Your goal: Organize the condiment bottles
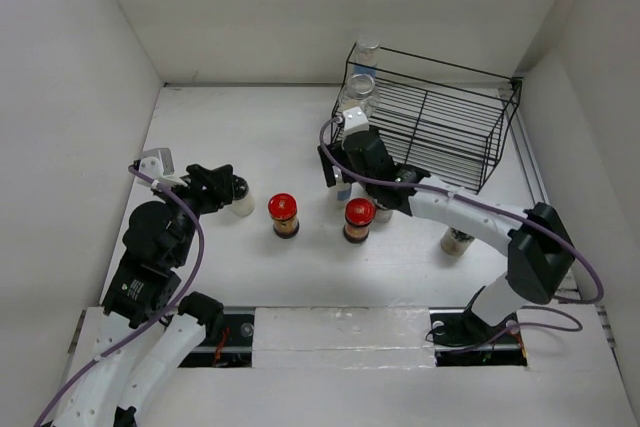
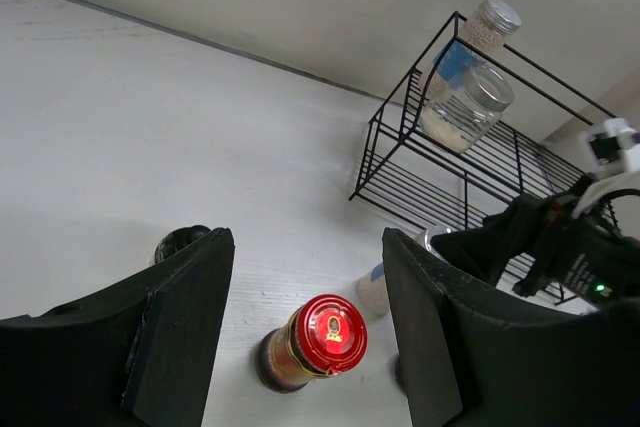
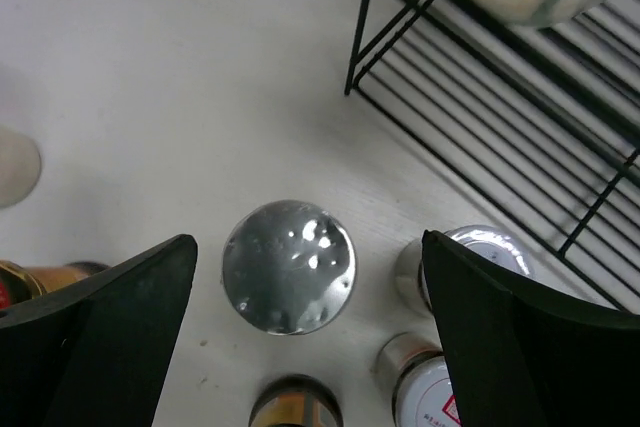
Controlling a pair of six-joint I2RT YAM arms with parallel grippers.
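Note:
My left gripper (image 1: 222, 190) is open and empty; in its wrist view (image 2: 305, 247) a red-lidded jar (image 2: 325, 335) with dark contents stands ahead between the fingers, apart from both. A black-lidded jar (image 1: 239, 194) stands just beside this gripper. A second red-lidded jar (image 1: 359, 214) stands further right. My right gripper (image 1: 336, 171) is open and hovers over a silver-lidded jar (image 3: 288, 265), which sits between its fingers, untouched. Two pale jars (image 1: 366, 52) (image 1: 360, 88) stand at the left end of the black wire rack (image 1: 450, 132).
More jars crowd near the right gripper: one silver-lidded (image 3: 478, 249) and one white-lidded (image 3: 432, 389). Another jar (image 1: 457, 240) stands under the right forearm. White walls enclose the table at the back and both sides.

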